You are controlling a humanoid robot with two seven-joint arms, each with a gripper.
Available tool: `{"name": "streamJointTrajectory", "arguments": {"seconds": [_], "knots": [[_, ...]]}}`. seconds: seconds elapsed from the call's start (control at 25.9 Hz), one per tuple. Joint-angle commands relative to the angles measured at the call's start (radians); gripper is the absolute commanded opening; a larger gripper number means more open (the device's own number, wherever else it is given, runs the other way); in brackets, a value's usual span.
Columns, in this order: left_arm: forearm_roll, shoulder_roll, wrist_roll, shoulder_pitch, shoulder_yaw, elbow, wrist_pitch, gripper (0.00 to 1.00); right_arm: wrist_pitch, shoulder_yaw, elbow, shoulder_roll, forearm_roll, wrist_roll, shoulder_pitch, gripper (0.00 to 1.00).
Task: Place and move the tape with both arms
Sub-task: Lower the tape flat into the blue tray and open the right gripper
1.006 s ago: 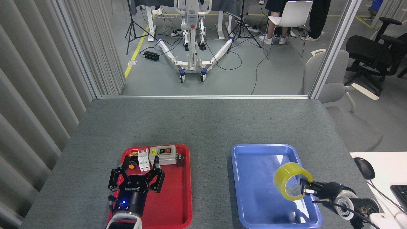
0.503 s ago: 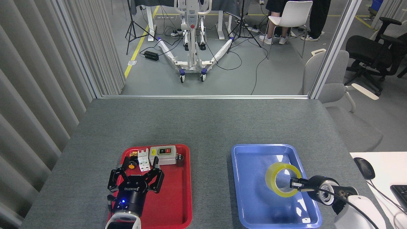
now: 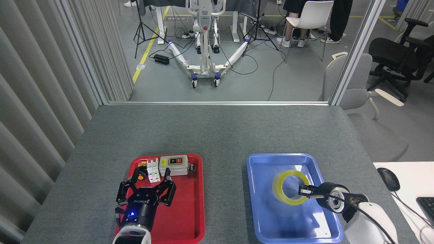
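Lowered and carried leftward over the past second, the tape (image 3: 290,187) now sits low inside the blue tray (image 3: 261,210), right gripper (image 3: 302,190) jaws clenched on its rim. Left gripper (image 3: 146,191) hovers, jaws released, above the red tray (image 3: 190,220). Release likely follows.

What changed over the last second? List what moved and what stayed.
The right hand, shut on the tape, carried it left and lower over the blue tray, without letting go. The left hand stayed open over the red tray; its parts did not shift.
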Motion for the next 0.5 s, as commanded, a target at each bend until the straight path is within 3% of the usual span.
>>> {"name": "streamJointTrajectory", "arguments": {"seconds": [0.0, 0.46], "knots": [[0.0, -0.004, -0.004, 0.0, 0.002, 0.001, 0.0, 1.0, 0.002, 0.0, 0.008, 0.011, 0.004, -0.008, -0.012, 0.38], [0.0, 0.003, 0.007, -0.009, 0.016, 0.009, 0.0, 1.0, 0.003, 0.0, 0.012, 0.015, 0.013, -0.011, -0.012, 0.39]]}}
